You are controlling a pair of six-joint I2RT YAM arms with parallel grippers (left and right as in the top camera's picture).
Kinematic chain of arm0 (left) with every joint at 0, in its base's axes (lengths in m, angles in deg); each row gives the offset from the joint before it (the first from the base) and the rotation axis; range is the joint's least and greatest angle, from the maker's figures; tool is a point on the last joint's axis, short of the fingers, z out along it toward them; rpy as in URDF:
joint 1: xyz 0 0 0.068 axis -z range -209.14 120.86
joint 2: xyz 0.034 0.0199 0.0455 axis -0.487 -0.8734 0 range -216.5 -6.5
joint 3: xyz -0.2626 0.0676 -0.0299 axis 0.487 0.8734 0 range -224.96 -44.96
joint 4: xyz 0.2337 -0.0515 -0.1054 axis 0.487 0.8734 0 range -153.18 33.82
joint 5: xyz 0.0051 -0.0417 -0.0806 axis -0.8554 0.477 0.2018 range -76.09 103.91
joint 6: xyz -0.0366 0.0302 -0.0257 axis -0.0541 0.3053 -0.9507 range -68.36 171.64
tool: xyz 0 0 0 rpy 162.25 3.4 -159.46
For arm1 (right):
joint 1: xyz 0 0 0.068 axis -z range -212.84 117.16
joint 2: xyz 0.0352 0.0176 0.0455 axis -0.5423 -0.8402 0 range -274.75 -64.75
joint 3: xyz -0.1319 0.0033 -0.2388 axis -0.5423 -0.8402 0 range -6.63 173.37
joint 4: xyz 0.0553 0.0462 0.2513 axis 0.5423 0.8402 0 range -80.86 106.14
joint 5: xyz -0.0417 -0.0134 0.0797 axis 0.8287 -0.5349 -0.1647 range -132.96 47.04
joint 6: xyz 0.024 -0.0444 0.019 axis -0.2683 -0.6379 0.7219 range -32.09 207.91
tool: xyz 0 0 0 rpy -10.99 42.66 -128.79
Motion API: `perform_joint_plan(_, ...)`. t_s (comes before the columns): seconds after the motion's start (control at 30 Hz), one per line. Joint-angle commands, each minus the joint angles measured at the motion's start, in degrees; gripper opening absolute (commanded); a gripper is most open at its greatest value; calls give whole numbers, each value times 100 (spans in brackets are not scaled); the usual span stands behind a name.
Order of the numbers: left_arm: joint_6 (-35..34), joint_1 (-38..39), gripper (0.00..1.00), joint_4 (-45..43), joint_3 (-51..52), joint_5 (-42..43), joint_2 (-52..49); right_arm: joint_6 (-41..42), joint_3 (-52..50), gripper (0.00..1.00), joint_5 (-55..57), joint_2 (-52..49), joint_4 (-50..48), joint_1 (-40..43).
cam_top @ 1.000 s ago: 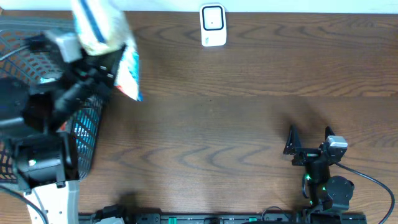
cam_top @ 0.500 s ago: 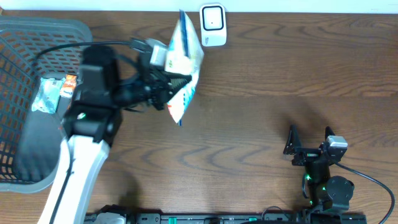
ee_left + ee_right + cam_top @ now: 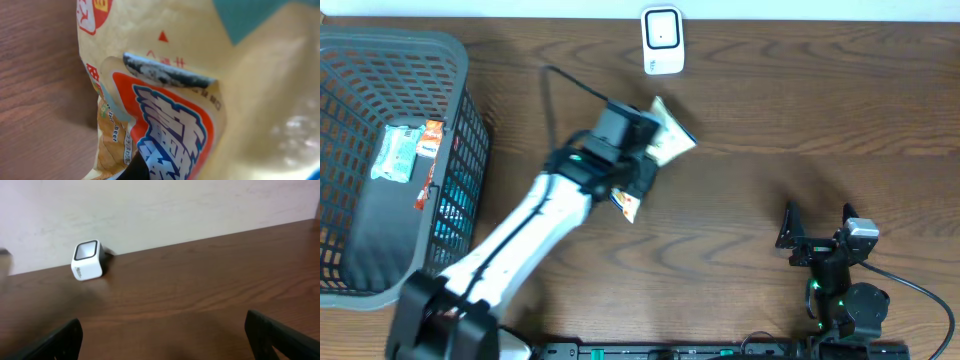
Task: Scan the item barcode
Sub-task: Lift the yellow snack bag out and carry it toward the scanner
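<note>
Far left on the table (image 3: pixel 770 110): a grey mesh basket (image 3: pixel 450 60), with a pale wrapped packet (image 3: pixel 395 152) and a slim orange packet (image 3: pixel 428 160) inside. Right of it, slanting up toward mid-table, the left arm (image 3: pixel 520 235). At its end, the left tool (image 3: pixel 642 162), pinched tight on a snack bag (image 3: pixel 672 140). Bag jutting up and to the right of the tool, one corner poking out below it. Fills the left wrist view, cream with red and blue print. Beyond the bag, at the back edge and apart from it, a white barcode scanner (image 3: pixel 662 40). Far right, near the front edge, the right tool (image 3: pixel 817 228), spread wide and empty, well apart from the bag.
</note>
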State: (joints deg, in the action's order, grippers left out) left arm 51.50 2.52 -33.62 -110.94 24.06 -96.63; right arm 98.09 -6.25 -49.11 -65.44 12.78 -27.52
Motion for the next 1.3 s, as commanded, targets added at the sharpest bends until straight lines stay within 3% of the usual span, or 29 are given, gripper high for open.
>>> perform_joint_plan(0.0, 356, 382, 8, -92, -63, -1318, -297, -39, -7, 99, 24, 31, 24, -33)
perform_joint_plan(0.1, 354, 579, 8, -173, -63, -1779, -566, -39, -7, 99, 24, 31, 24, -33)
perform_joint_plan(0.37, 356, 673, 9, -293, -63, -1799, -1014, -39, -7, 99, 24, 31, 24, -33)
perform_joint_plan(0.43, 356, 673, 15, -354, -63, -1856, -1023, -39, -7, 99, 24, 31, 24, -33)
perform_joint_plan(0.47, 356, 673, 23, -407, -63, -1867, -1023, -39, -9, 99, 24, 31, 24, -33)
perform_joint_plan(0.53, 358, 673, 56, -546, -63, -1884, -1019, -39, -7, 99, 24, 31, 24, -33)
perform_joint_plan(0.6, 358, 673, 77, -634, -66, -1884, -1016, -39, -7, 99, 24, 31, 24, -33)
perform_joint_plan(0.67, 358, 673, 90, -658, -68, -1884, -1001, -39, -9, 99, 24, 31, 24, -33)
perform_joint_plan(0.73, 358, 673, 99, -656, -70, -1886, -960, -39, -7, 99, 24, 31, 24, -33)
perform_joint_plan(0.87, 358, 673, 100, -654, -70, -2050, -743, -39, -7, 99, 24, 31, 24, -33)
perform_joint_plan(0.97, 356, 673, 97, -660, -70, -2072, -428, -39, -7, 99, 24, 31, 24, -33)
perform_joint_plan(1.0, 356, 671, 80, -695, -70, -2072, -269, -39, -9, 99, 24, 31, 24, -33)
perform_joint_plan(1.07, 350, 667, 26, -785, -70, -2072, -17, -39, -9, 99, 24, 31, 24, -33)
perform_joint_plan(1.1, 315, 667, 8, -833, -70, -2070, 105, -39, -7, 99, 24, 31, 24, -33)
perform_joint_plan(1.27, 22, 612, 7, -949, -61, -1797, 273, -39, -7, 99, 24, 31, 24, -33)
